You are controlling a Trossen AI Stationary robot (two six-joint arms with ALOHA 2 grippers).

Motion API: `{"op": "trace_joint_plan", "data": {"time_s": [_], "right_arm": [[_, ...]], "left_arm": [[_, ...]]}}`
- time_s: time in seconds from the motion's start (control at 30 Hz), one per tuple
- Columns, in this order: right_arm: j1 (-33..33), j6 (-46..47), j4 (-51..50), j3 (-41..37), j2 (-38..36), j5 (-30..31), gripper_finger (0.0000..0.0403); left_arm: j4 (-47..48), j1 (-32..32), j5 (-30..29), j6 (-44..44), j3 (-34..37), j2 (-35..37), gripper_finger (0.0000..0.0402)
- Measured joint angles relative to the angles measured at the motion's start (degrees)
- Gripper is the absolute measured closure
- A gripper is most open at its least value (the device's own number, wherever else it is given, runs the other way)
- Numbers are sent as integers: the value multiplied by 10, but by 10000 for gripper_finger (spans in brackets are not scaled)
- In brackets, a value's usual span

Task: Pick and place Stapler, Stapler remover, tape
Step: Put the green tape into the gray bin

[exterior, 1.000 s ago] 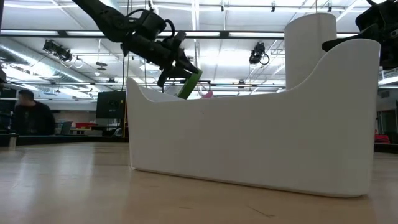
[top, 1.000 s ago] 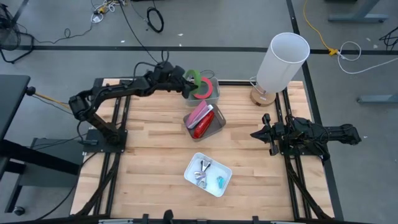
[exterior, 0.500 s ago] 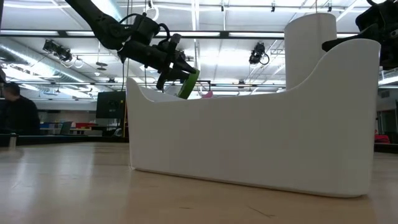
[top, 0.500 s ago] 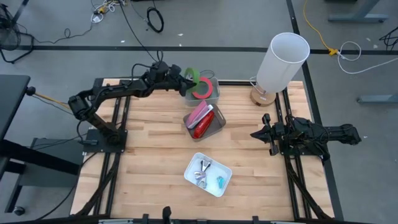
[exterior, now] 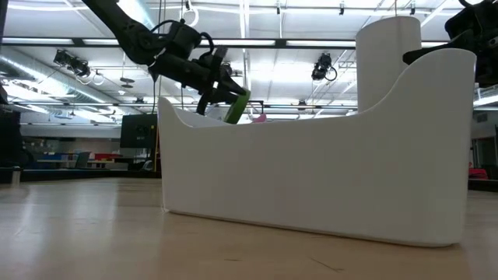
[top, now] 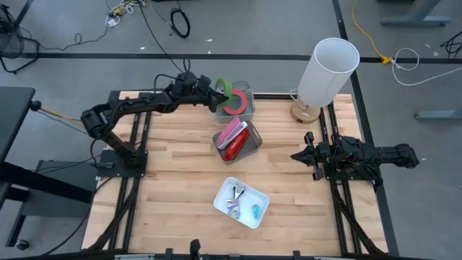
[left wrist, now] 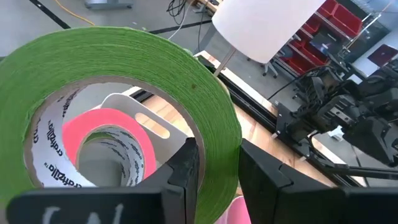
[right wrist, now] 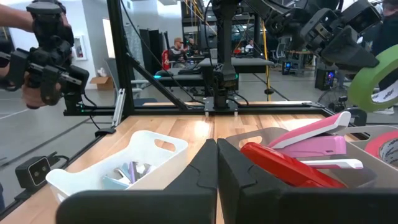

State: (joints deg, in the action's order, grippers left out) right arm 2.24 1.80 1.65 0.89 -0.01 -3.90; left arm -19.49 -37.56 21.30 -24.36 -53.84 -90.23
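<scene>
My left gripper is clamped on a green tape roll, holding it just above the far bin, where a pink roll already lies below it. Staplers sit in the next bin, small removers in the white tray. My right gripper waits closed, well apart.
</scene>
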Motion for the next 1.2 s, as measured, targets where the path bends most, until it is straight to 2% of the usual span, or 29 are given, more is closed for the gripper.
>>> {"op": "trace_joint_plan", "data": {"time_s": [1.2], "right_arm": [[0,0,0,0,0,0,401]], "left_arm": [[13,-3,-9,55,0,-71,301]]}}
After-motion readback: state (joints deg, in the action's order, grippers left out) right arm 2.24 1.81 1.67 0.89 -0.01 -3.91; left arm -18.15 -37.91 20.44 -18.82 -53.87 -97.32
